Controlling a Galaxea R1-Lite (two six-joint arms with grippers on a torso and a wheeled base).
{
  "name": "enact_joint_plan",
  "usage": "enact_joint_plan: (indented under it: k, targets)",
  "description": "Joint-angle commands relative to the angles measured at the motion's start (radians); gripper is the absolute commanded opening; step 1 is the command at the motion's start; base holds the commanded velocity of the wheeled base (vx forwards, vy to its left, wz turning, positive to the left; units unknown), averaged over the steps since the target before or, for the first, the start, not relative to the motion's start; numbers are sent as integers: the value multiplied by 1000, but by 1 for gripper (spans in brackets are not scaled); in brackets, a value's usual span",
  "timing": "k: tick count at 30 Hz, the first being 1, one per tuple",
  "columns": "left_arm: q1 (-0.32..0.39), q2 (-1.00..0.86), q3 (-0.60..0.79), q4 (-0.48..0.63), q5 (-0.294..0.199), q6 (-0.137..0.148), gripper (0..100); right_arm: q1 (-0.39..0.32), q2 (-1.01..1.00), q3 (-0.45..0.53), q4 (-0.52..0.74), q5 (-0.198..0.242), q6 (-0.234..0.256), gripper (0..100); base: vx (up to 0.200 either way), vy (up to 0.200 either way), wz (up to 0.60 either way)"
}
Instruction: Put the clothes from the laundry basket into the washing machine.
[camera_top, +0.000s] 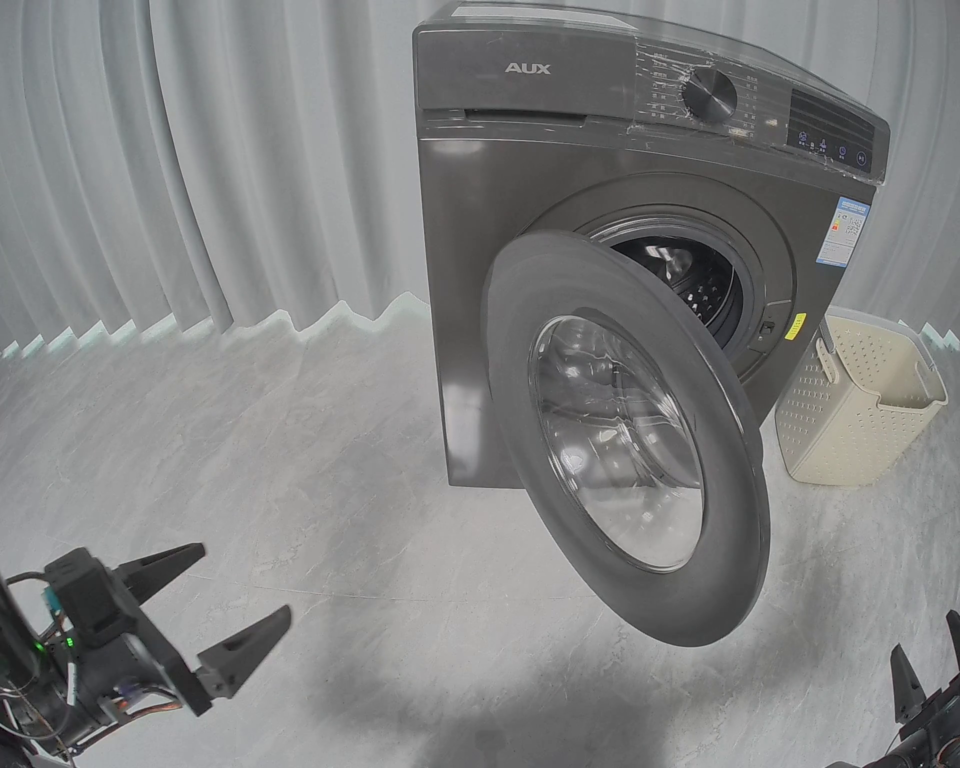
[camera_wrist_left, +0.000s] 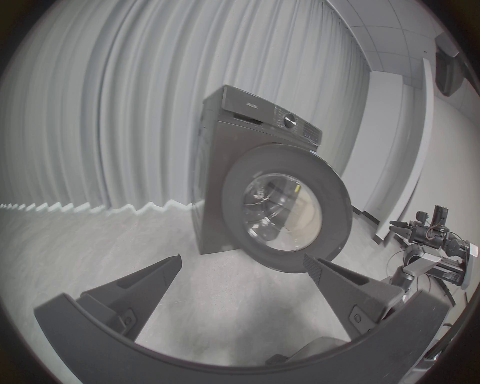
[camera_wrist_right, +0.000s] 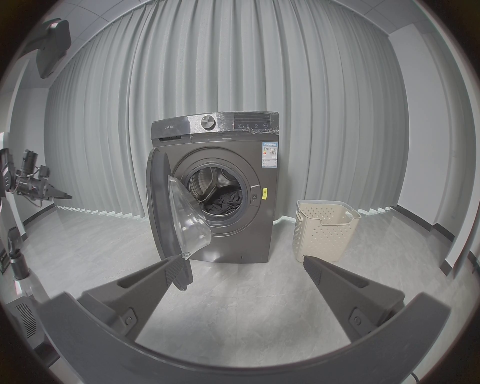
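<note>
On the pale grey marbled floor (camera_top: 300, 450) ahead of you stands one dark grey front-loading washing machine (camera_top: 480, 300), with one round control knob (camera_top: 709, 95) on its top panel. Its one round door (camera_top: 720, 560), dark-rimmed with a bulging clear window, is hinged on your left side and hangs swung wide open toward you. Just beside the machine on your right sits one cream perforated plastic laundry basket (camera_top: 860, 420), upright on the floor, close to the machine's corner but not clearly touching it. You can count one heap of dark clothes (camera_wrist_right: 223, 202), and it lies inside the drum, low in the opening, as the right wrist view shows; separate garments cannot be told apart. You have two grippers, both low and well apart from the machine. Your left gripper (camera_top: 245, 580) hangs over bare floor at your lower left with its black jaws spread wide and nothing between them. Your right gripper (camera_wrist_right: 242, 260) sits at your lower right, jaws likewise spread and holding nothing. From your head view the open door stands in the way, covering the lower part of the drum mouth; from the right wrist view the mouth faces you unobstructed. Behind everything runs one long pleated grey-white curtain (camera_top: 200, 150), reaching the floor.
</note>
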Motion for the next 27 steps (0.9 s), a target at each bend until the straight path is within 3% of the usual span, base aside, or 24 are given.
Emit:
enact_joint_plan:
  k: [1,8,13,19,20,22,24,27]
  targets:
    - [211,-409,122,150,-4,19,100,-2,-10,18,0,5,-10,100,0,0,0]
    - [424,-745,123,438,-55,26,100,0,-10,18,0,19,-11,100,0,0,0]
    - [555,-976,123,667,-140,95,100,-2,-10,18,0,19,-15,100,0,0,0]
    - [573,-972,123,681,-117,68,100,-2,-10,18,-22,30,-31,100,0,0,0]
    - [624,-986,123,697,-105,83,100,0,-15,-39,-60,49,-34,100,0,0,0]
    - [676,-1022,123,716,-114,85,100,1,-15,-108,-60,72,-33,100,0,0,0]
    - [673,-1024,122,730,-110,71,100,3,19,-197,-17,145,-30,100,0,0,0]
    - [670,-1027,123,727,-94,48,100,4,119,-226,44,243,-21,100,0,0,0]
